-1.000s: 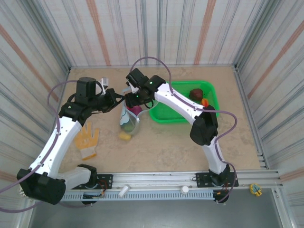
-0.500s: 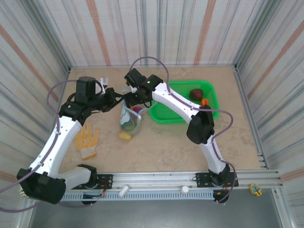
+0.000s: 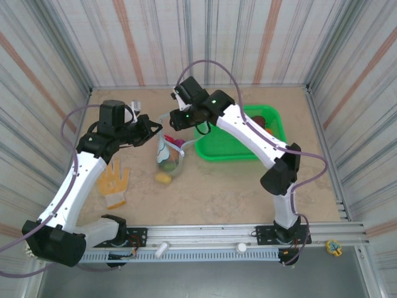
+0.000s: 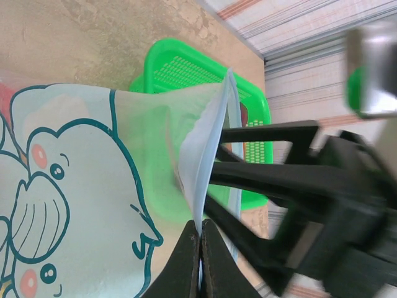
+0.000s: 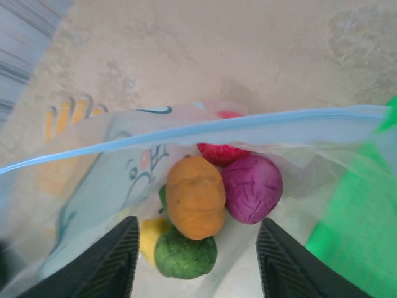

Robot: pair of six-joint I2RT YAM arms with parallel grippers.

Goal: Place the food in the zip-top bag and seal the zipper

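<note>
Basket (image 3: pixel 236 151): green, on the table to the right of both sets of fingers.

Bag (image 3: pixel 169 152): stands upright below the fingers with its mouth up and open. It is clear plastic with an elephant print.

Glove (image 3: pixel 113 181): yellow, flat on the table, well apart from the left fingers on their near side.

Left gripper (image 4: pixel 200 245): fingers pressed together on the bag's mouth edge, at the zipper (image 4: pixel 211 143).

Right gripper (image 5: pixel 198 223): fingers spread apart and holding nothing, directly over the bag mouth.

Food: orange (image 5: pixel 195 195), purple (image 5: pixel 251 186), red (image 5: pixel 223 152), green (image 5: pixel 186 254) and yellow (image 5: pixel 152 239) pieces lie in the bag beneath the right fingers. One yellow piece (image 3: pixel 163 178) lies in the bag with the other food.
</note>
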